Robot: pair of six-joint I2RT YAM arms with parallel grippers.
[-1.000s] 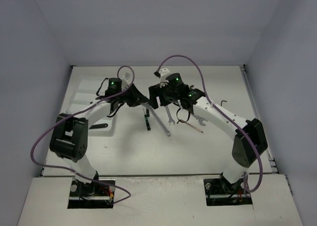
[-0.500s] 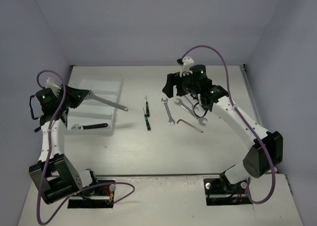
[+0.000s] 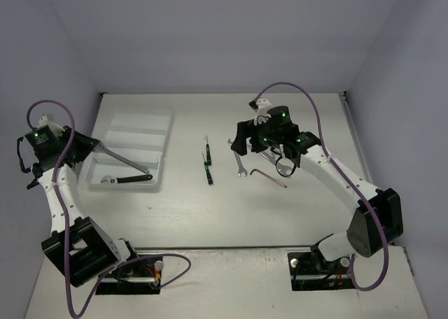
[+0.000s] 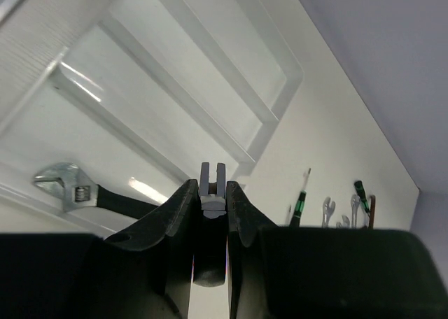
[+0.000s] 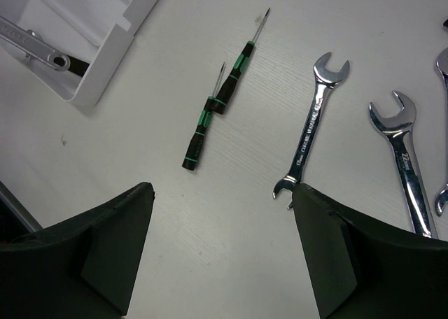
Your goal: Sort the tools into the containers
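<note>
My left gripper (image 3: 89,145) is shut on one end of a long silver wrench (image 3: 123,159). The wrench slants down over the white tray (image 3: 162,123), its far end near the front compartment. In the left wrist view the wrench (image 4: 212,182) shows end-on between the shut fingers. A black-handled adjustable wrench (image 3: 127,179) lies in the front slot (image 4: 84,194). My right gripper (image 3: 241,143) hangs open, with nothing in it, over the table (image 5: 222,189). Below it lie two green-black screwdrivers (image 5: 213,102) and silver wrenches (image 5: 311,126). A dark hex key (image 3: 269,177) lies to their right.
The back compartments of the tray (image 4: 210,67) hold nothing. A second silver wrench (image 5: 407,166) lies right of the first. The tray's near corner (image 5: 105,67) is left of the screwdrivers. Grey walls close in the table on three sides.
My left arm has swung far left with the long wrench, whose free end now dips over the tray. The right gripper has opened wider and shifted slightly right over the loose wrenches.
</note>
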